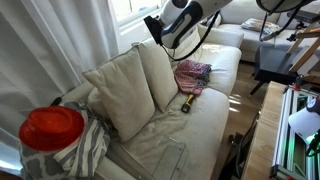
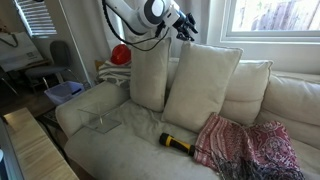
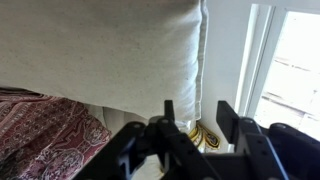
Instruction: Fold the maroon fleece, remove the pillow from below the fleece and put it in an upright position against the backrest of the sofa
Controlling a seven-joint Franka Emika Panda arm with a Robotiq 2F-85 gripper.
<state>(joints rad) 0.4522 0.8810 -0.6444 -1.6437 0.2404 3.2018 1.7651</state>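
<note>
The pillow [image 2: 200, 85] is off-white with pointed corners. It stands upright against the backrest of the sofa [image 2: 290, 95] and also shows in an exterior view [image 1: 160, 68] and at the top of the wrist view [image 3: 100, 45]. The maroon fleece [image 2: 245, 145] lies bunched on the seat beside it, touching the pillow's lower edge, and shows in an exterior view [image 1: 192, 73] and the wrist view [image 3: 40, 135]. My gripper [image 2: 186, 25] is open and empty just above the pillow's top edge, as both an exterior view [image 1: 160, 30] and the wrist view [image 3: 197, 118] show.
A larger off-white pillow [image 2: 150, 75] leans on the backrest next to the first. A yellow-black flashlight [image 2: 178, 144] lies on the seat in front of the fleece. A clear plastic piece [image 2: 103, 124] lies on the seat. A red object [image 1: 52, 127] sits on striped fabric [image 1: 90, 145] at the sofa's end.
</note>
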